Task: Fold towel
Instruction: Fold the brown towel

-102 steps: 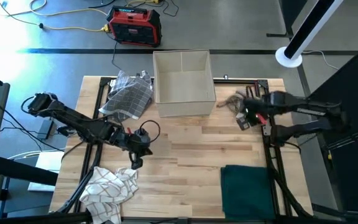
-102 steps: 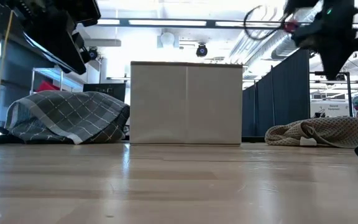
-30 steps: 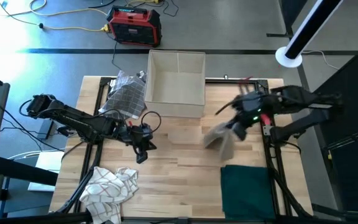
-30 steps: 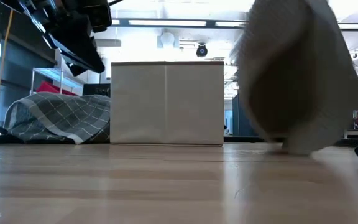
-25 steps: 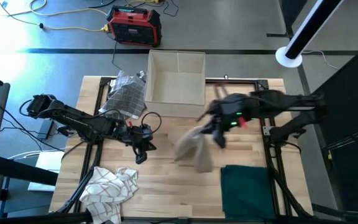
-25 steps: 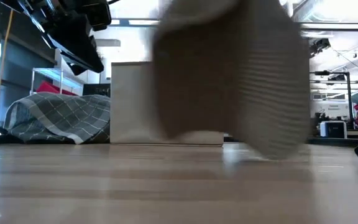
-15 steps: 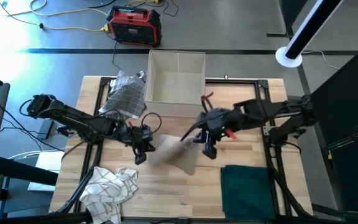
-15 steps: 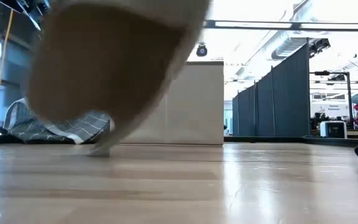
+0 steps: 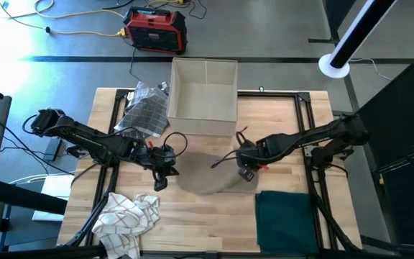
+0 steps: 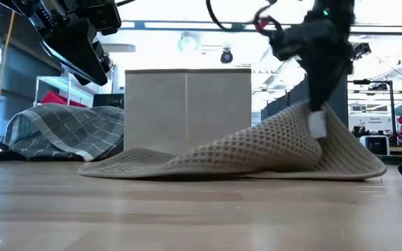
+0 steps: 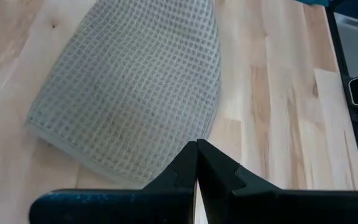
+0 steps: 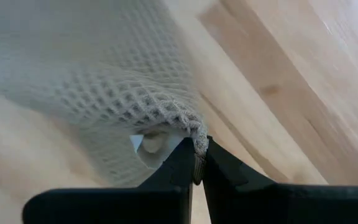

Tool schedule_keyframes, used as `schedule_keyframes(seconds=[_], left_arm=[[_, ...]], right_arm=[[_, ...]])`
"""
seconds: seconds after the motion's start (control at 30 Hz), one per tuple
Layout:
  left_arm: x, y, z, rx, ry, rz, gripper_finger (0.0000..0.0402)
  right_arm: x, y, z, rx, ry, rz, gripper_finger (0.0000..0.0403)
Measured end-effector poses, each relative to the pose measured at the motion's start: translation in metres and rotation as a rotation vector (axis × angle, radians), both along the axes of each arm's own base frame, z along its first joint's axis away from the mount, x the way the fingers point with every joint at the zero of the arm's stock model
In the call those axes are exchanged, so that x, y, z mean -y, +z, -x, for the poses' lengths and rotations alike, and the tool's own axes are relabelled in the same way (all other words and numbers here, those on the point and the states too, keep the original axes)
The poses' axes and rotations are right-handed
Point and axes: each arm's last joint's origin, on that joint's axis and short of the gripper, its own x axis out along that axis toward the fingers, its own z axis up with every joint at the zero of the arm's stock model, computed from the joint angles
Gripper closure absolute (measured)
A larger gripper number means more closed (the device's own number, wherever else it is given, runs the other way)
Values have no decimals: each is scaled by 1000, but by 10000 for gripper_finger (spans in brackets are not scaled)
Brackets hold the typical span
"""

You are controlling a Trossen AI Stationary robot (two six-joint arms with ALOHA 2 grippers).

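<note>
Towel (image 9: 205, 175) is lying mid-table, just in front of the box (image 9: 204, 86), with one edge tented up because your right gripper (image 9: 246, 170) is pinching it there. In the right wrist view the fingers are clamping the waffle hem, so the cloth is hanging from that one point while the rest is resting on the table (image 9: 214, 216). Holding it by the edge is probably letting you drag it flat before the first fold.

Left gripper (image 9: 159, 176) is hovering just beside the towel's near-left end, fingers pressed together on nothing, likely waiting to take a second corner.

Green cloth (image 9: 284, 219), checked towel (image 9: 126, 218) and plaid towel (image 9: 146, 110) are sitting at the table's margins, apart from the working area.
</note>
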Motion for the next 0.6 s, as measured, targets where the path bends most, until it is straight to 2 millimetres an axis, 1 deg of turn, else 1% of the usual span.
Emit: schedule_keyframes(seconds=[0.07,0.13,0.2,0.37,0.47,0.53,0.6], left_arm=[[0,0,0,-2,0,0,401],[0,0,0,-5,0,-1,401],[0,-1,1,-8,0,-2,401],[0,-1,1,-9,0,-2,401],[0,-1,1,-11,6,3,401],[0,-1,1,-13,7,7,401],[0,-1,1,-16,10,12,401]], right_arm=[[3,-4,6,-45,-23,6,391],[7,-5,11,-95,-37,17,373],[13,-4,16,-145,-54,42,343],[34,1,21,-165,-118,99,264],[41,10,26,-141,-115,104,233],[41,21,31,-111,-97,102,225],[38,34,36,-58,-25,69,222]])
